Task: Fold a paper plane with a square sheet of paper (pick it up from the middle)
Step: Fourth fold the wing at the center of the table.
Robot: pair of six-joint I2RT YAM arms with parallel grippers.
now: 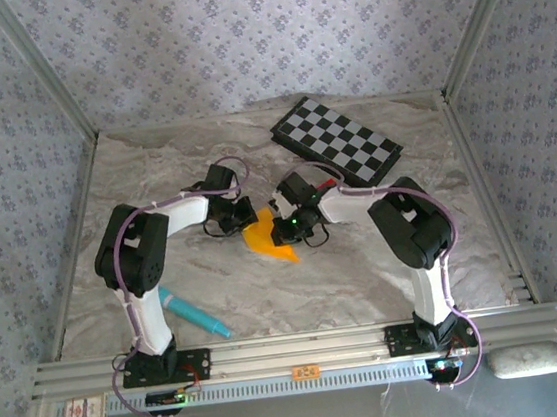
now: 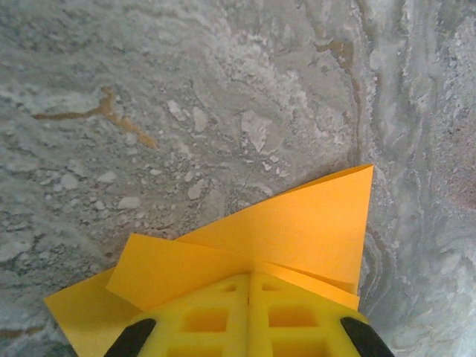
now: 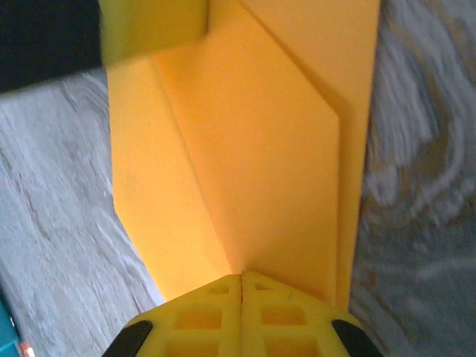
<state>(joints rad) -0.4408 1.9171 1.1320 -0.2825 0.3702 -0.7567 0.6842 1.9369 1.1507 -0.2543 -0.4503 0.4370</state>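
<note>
Both pincers (image 2: 249, 275) (image 3: 242, 277) tight on paper plane (image 1: 266, 238)

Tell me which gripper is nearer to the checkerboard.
Right. In the top view the right gripper, shut on the paper, sits toward the arm bases and slightly left of the checkerboard. The left gripper grips the paper's other side, farther left.
</note>
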